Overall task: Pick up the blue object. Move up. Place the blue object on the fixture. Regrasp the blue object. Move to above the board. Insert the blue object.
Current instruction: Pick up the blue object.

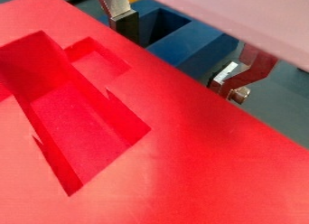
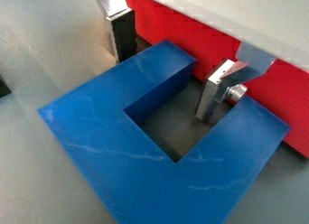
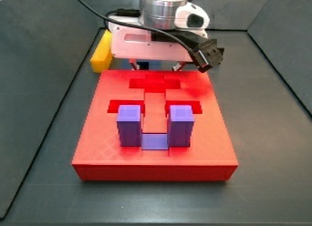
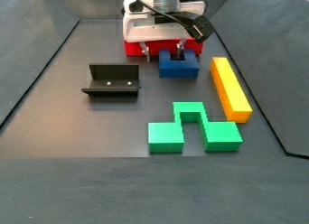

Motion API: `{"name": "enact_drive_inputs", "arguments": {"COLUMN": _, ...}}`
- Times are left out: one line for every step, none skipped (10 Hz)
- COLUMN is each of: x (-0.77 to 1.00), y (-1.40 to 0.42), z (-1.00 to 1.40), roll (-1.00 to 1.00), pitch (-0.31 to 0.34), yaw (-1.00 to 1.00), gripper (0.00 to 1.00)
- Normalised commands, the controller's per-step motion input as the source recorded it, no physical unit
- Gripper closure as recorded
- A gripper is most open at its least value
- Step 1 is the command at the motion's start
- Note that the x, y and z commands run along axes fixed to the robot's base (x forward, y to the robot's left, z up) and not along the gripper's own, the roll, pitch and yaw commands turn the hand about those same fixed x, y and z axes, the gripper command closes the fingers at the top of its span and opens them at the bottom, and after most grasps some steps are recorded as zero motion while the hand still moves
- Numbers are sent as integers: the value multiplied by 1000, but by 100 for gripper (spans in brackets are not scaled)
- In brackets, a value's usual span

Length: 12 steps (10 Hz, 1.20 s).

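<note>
On the grey floor, just beside the edge of the board (image 2: 229, 47), the blue object (image 2: 133, 146) was seen lying flat in a wrist view: a dark-blue U-shaped block with a broad base and two square prongs, its top faintly scratched. In that view the gripper (image 2: 169, 60) was lowered around one prong, with one finger (image 2: 121, 33) at about 11 o'clock of the block, outside the prong, and the other set down in the slot between the prongs. The plates were spread apart, and whether the pads touched the prong could not be told.

In a side view, the fixture (image 4: 112, 81) was found at 9 o'clock of the blue object, well apart, the yellow bar (image 4: 229, 86) at 3 o'clock, and the green block (image 4: 187, 126) at 6 o'clock.
</note>
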Motion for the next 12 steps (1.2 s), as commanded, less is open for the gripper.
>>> {"name": "enact_drive_inputs", "arguments": {"x": -6, "y": 0, "z": 0, "roll": 3, "pitch": -20, "yaw": 0, "gripper": 0}}
{"name": "enact_drive_inputs", "arguments": {"x": 0, "y": 0, "z": 0, "roll": -4, "pitch": 0, "yaw": 0, "gripper": 0}}
{"name": "enact_drive_inputs", "arguments": {"x": -6, "y": 140, "z": 0, "roll": -153, "pitch": -51, "yaw": 0, "gripper": 0}}
{"name": "enact_drive_inputs", "arguments": {"x": 0, "y": 103, "z": 163, "roll": -153, "pitch": -13, "yaw": 0, "gripper": 0}}
{"name": "enact_drive_inputs", "arguments": {"x": 0, "y": 6, "z": 206, "roll": -104, "pitch": -21, "yaw": -14, "gripper": 0}}
{"name": "enact_drive_inputs", "arguments": {"x": -26, "y": 0, "z": 217, "roll": -40, "pitch": -34, "yaw": -14, "gripper": 0}}
{"name": "enact_drive_inputs", "arguments": {"x": 0, "y": -14, "z": 0, "roll": 7, "pitch": 0, "yaw": 0, "gripper": 0}}
{"name": "enact_drive_inputs", "arguments": {"x": 0, "y": -23, "z": -23, "roll": 0, "pitch": 0, "yaw": 0, "gripper": 0}}
{"name": "enact_drive_inputs", "arguments": {"x": 0, "y": -69, "z": -17, "roll": 0, "pitch": 0, "yaw": 0, "gripper": 0}}
{"name": "enact_drive_inputs", "arguments": {"x": 0, "y": 0, "z": 0, "roll": 19, "pitch": 0, "yaw": 0, "gripper": 0}}
{"name": "enact_drive_inputs", "arguments": {"x": -34, "y": 0, "z": 0, "roll": 50, "pitch": 0, "yaw": 0, "gripper": 0}}
{"name": "enact_drive_inputs", "arguments": {"x": -146, "y": 0, "z": 0, "roll": 46, "pitch": -47, "yaw": 0, "gripper": 0}}
